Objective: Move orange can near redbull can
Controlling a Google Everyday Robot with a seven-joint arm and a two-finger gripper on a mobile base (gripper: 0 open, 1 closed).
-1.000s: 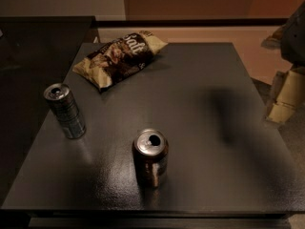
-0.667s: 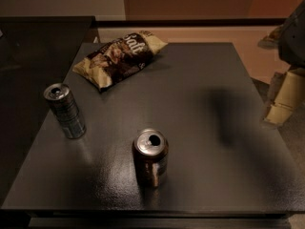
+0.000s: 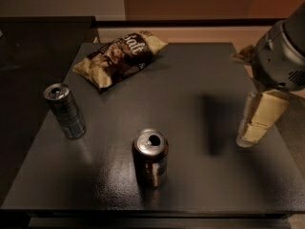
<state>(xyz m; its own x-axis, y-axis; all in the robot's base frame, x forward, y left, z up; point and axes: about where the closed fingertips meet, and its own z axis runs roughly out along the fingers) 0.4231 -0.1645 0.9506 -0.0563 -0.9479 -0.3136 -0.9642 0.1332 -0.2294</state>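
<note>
Camera view shows us the orange can standing upright near the front edge of the dark table, roughly at its middle, with the redbull can upright well to its left and a little farther back. The gripper hangs over the table's right side, well apart from both cans and holding nothing; it is spread wide open. We judge the orange can to be light, since its top shows an open tab hole and it may be empty. Its thin metal wall should be stiff enough for a gentle squeeze, yet it would dent under a hard one. The smooth, glossy side looks likely to slip, so we would take hold across the middle of the body, below the rim, keeping it upright. A chip bag lies at the back left, away from the line between the two cans. Nothing stands between gripper and orange can, and the stretch of table towards the redbull can is bare. The main risk, we think, is nudging the slim can over on arrival.
</note>
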